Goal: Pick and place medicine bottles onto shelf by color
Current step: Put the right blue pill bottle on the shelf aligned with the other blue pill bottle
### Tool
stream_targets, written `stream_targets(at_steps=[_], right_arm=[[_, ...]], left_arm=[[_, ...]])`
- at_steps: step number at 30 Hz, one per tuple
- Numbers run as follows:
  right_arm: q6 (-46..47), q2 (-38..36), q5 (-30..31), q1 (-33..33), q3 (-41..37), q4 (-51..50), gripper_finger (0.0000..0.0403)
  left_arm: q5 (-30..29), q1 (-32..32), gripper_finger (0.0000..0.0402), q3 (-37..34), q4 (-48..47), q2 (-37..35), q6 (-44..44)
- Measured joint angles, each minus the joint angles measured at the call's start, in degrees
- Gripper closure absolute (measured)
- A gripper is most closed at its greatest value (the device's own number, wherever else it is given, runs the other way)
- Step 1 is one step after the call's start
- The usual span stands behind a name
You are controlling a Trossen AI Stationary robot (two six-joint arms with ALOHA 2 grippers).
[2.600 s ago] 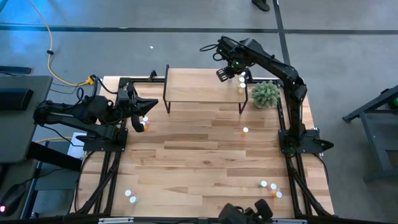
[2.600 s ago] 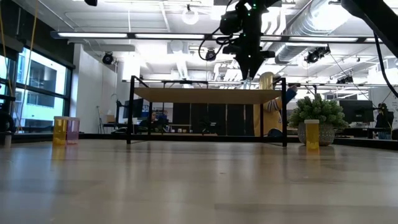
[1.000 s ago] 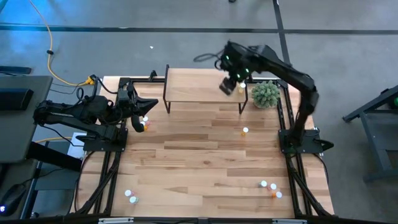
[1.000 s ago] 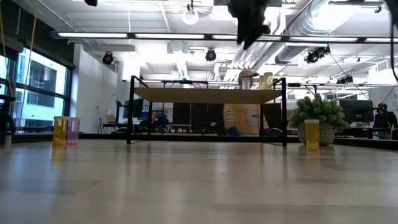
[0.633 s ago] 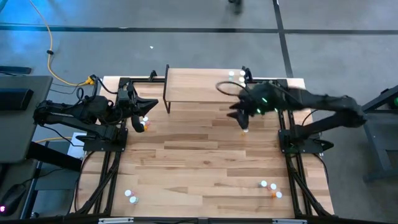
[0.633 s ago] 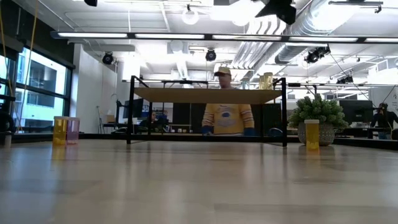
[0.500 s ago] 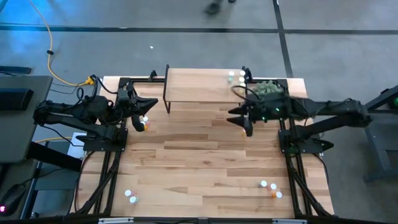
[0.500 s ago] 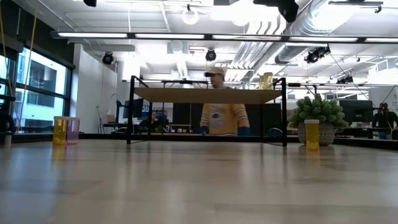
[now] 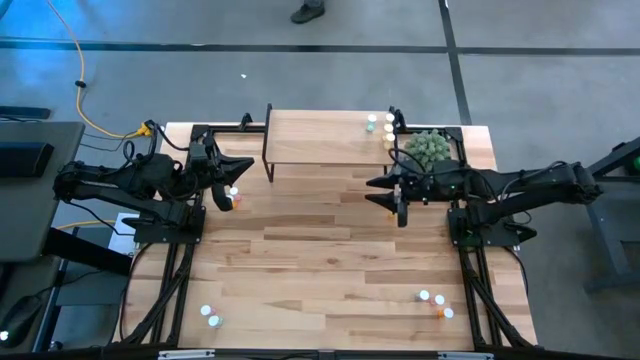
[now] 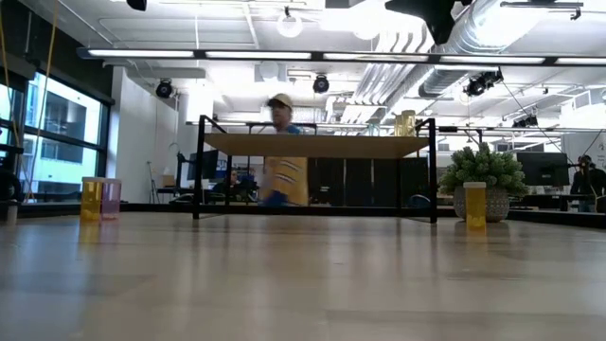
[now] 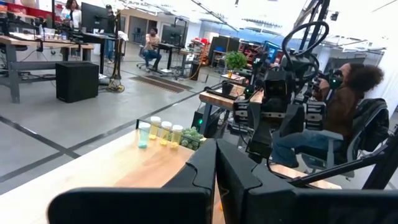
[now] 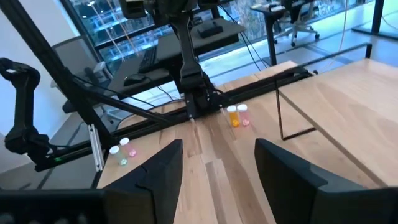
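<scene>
The shelf (image 9: 325,140) stands at the table's far edge with four medicine bottles (image 9: 381,125) (image 11: 160,132) on its right end. My right gripper (image 9: 385,192) (image 12: 217,168) hovers open and empty, level, in front of the shelf's right leg, pointing toward the table's left. My left gripper (image 9: 240,168) (image 11: 216,168) is shut and empty, held level at the left edge. An orange and a pink bottle (image 9: 232,197) (image 12: 237,116) stand on the table beside it. A yellow bottle (image 10: 474,204) stands on the table before the plant.
A round green plant (image 9: 427,148) sits right of the shelf, just behind my right arm. More bottles stand near the front left corner (image 9: 208,315) and front right corner (image 9: 435,302). A person (image 10: 279,152) walks past beyond the far edge.
My right gripper has left the space above the shelf's right end, swung up and toward the table's near and right side, and tipped from pointing down to level, facing left. The bottles on the shelf's right end stay standing. The person behind the table walked left.
</scene>
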Motion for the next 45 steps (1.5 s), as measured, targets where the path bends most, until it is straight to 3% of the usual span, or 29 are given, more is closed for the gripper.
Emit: stream_targets(at_steps=[21, 25, 30, 32, 38, 41, 45], right_arm=[[-5.08, -0.02, -0.10, -0.02, 0.10, 0.13, 0.0215], [-5.32, -0.02, -0.09, -0.06, 0.11, 0.12, 0.0250], [-5.37, -0.02, -0.26, -0.17, 0.13, 0.12, 0.0367], [-5.97, -0.02, -1.01, -0.17, 0.13, 0.12, 0.0392], [-6.20, -0.02, -1.88, -0.17, 0.13, 0.12, 0.0383], [-6.31, -0.02, -2.08, -0.17, 0.13, 0.12, 0.0399], [-6.29, -0.02, -2.50, -0.17, 0.13, 0.12, 0.0393]], left_arm=[[0.02, -0.02, 0.0401, 0.00, -0.02, 0.00, 0.00], [0.29, 0.00, 0.0401, 0.00, -0.08, 0.01, 0.00], [0.66, 0.00, 0.0401, 0.00, -2.21, 0.01, 0.00], [0.68, 0.00, 0.0401, 0.00, -2.54, -0.01, 0.00], [8.77, -0.02, 0.0401, 0.00, -2.64, -0.52, 3.77], [10.55, -0.06, 0.0401, 0.00, -5.09, -1.51, 2.46], [11.12, -0.08, 0.0401, 0.00, -12.23, -3.66, 0.59]])
